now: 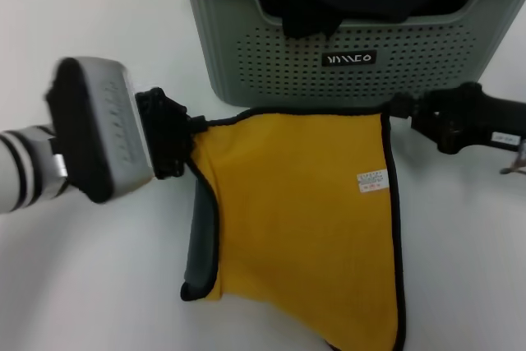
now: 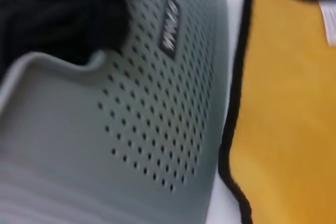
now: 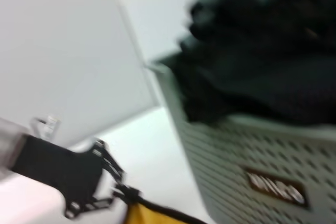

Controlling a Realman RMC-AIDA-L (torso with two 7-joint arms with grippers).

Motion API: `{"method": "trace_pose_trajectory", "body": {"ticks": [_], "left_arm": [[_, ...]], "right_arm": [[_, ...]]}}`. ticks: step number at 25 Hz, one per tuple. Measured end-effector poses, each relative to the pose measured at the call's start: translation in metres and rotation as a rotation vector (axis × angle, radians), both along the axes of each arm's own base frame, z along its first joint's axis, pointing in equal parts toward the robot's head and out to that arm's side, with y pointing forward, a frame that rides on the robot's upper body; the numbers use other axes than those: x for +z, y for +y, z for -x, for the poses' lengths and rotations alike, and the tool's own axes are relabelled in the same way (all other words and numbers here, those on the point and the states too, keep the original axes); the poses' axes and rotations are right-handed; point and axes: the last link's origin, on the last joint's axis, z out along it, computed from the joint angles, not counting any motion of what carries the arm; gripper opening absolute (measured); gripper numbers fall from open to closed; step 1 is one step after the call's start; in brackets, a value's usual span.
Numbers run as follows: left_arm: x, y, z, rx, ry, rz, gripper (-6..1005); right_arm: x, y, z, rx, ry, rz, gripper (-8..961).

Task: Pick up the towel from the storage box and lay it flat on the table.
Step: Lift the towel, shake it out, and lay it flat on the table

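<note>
Both grippers, left gripper [image 1: 195, 125] and right gripper [image 1: 400, 108], are clamping the towel [image 1: 300, 219] corners mid-frame; it is hanging above the tabletop [image 1: 99, 285], outside the storage box [image 1: 345, 55], left edge folded, release remaining.

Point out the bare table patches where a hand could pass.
Bare table lies on the robot's left of the towel, below the left gripper, and right of the towel below the right gripper. It is crowded between the storage box and the towel's far edge.
</note>
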Motion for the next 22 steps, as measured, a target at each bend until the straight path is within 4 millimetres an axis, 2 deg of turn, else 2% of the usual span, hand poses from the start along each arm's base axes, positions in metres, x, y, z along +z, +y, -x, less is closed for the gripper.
{"method": "trace_pose_trajectory", "body": {"ticks": [3,8,13,17,22], "left_arm": [[0.005,-0.008,0.001,0.073,-0.164,0.05,19],[0.02,-0.023,0.003,0.169,-0.535,0.264,18],[0.049,-0.028,0.008,0.13,-0.876,0.367,16],[0.058,-0.03,0.006,0.095,-0.976,0.407,16],[0.084,-0.041,-0.01,-0.018,-1.088,0.481,16]], "right_arm": [[0.015,-0.005,0.007,0.062,0.047,0.007,33],[0.044,-0.017,0.018,0.184,0.127,0.02,34],[0.071,-0.031,0.024,0.291,0.192,0.017,34],[0.095,-0.037,0.028,0.345,0.244,-0.003,35],[0.126,-0.047,0.038,0.399,0.277,-0.023,35]]}}
